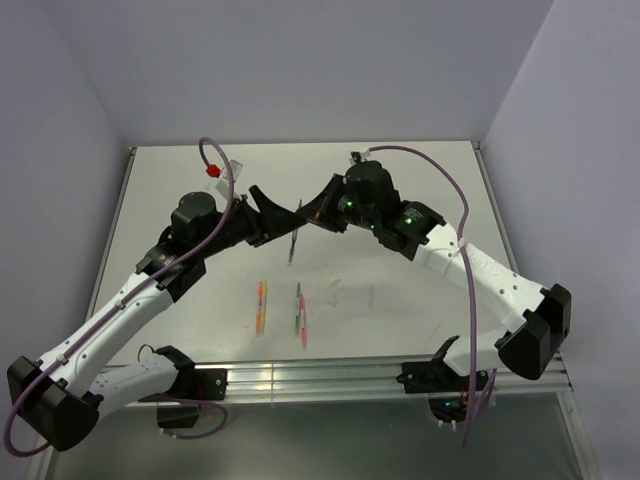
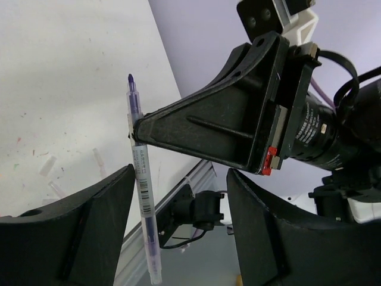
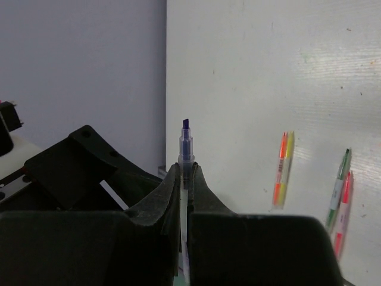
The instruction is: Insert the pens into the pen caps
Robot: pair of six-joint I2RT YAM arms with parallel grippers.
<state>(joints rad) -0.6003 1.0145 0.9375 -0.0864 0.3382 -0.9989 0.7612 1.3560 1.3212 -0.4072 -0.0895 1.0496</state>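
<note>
In the right pincer (image 3: 184,176), the purple pen (image 3: 186,143) sits clamped, tip protruding

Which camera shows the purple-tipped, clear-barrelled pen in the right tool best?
Left wrist. It shows the purple-tipped, clear-barrelled pen almost end to end, barcode label included, clamped near its upper part by the right tool. The right wrist view shows only the tip and a short clear section above the shut tool. The top external view shows just a thin dark sliver.
</note>
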